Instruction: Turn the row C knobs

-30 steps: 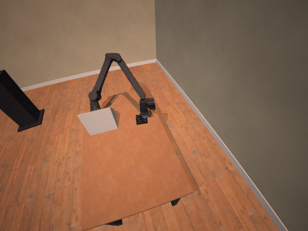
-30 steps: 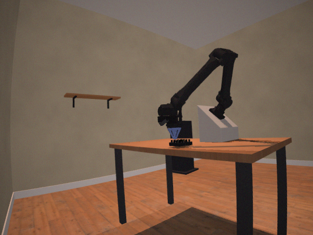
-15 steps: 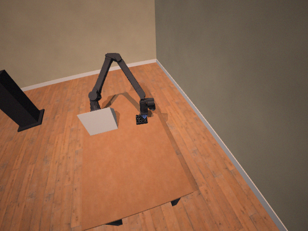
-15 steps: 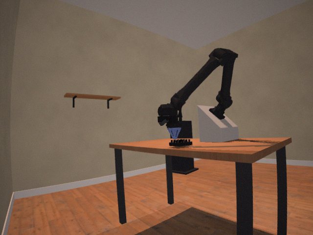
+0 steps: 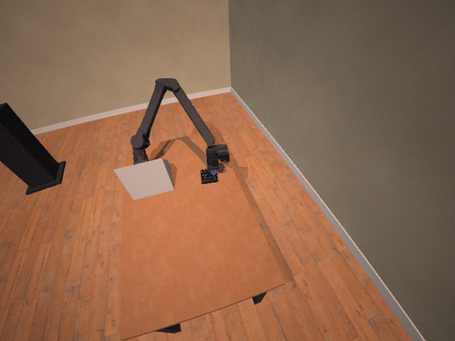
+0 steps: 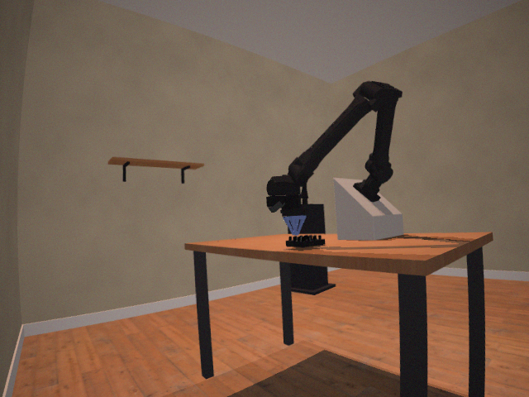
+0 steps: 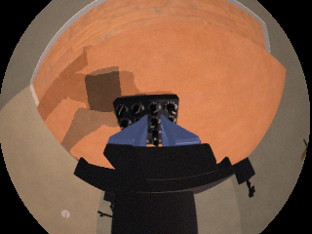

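Crowding the knob box (image 5: 209,177) (image 6: 305,242) (image 7: 146,99), end effector (image 5: 212,172) (image 6: 295,234) (image 7: 154,118) partly open, grip unclear, pale wedge block (image 5: 146,180) (image 6: 356,217) nearby.

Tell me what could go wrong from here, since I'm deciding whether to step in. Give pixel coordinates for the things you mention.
The blue fingers reach down among closely packed knobs (image 7: 154,107), so turning one might nudge a neighbour. They also cover part of the knob box (image 5: 202,182) (image 6: 316,243) (image 7: 146,98), so a wrong pointing could go unnoticed.

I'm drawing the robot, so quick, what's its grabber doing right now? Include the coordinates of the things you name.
Gripper with blue tapered fingers (image 5: 212,171) (image 6: 295,234): nearly closed, down at the black knob box (image 5: 202,181) (image 6: 316,242) (image 7: 146,98); can't tell if it's holding a knob.
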`<state>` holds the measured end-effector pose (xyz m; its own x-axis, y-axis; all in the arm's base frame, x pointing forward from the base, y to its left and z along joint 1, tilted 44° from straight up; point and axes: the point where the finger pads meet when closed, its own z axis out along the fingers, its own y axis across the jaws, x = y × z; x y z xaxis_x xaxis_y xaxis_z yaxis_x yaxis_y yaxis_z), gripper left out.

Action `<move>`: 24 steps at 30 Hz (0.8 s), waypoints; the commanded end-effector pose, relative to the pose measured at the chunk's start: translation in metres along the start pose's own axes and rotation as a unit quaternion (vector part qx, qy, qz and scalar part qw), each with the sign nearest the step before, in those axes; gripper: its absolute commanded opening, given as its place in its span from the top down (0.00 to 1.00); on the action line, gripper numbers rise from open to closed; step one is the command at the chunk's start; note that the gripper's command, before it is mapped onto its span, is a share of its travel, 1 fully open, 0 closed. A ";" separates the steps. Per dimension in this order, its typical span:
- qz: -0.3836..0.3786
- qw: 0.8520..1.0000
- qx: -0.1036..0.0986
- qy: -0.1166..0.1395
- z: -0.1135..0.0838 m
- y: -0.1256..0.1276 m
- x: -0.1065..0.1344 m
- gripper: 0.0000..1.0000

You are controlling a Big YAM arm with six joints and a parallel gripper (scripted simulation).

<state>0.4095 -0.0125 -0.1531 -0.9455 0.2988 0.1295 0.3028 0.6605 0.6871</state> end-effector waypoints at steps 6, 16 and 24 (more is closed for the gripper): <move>-0.011 1.000 -0.001 -0.017 -0.011 0.013 -0.017 0.80; -0.014 1.000 -0.001 -0.017 -0.011 0.015 -0.021 0.80; -0.009 1.000 -0.001 -0.014 -0.011 0.013 -0.017 0.80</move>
<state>0.4118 -0.0126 -0.1524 -0.9459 0.2988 0.1268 0.3010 0.6611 0.6873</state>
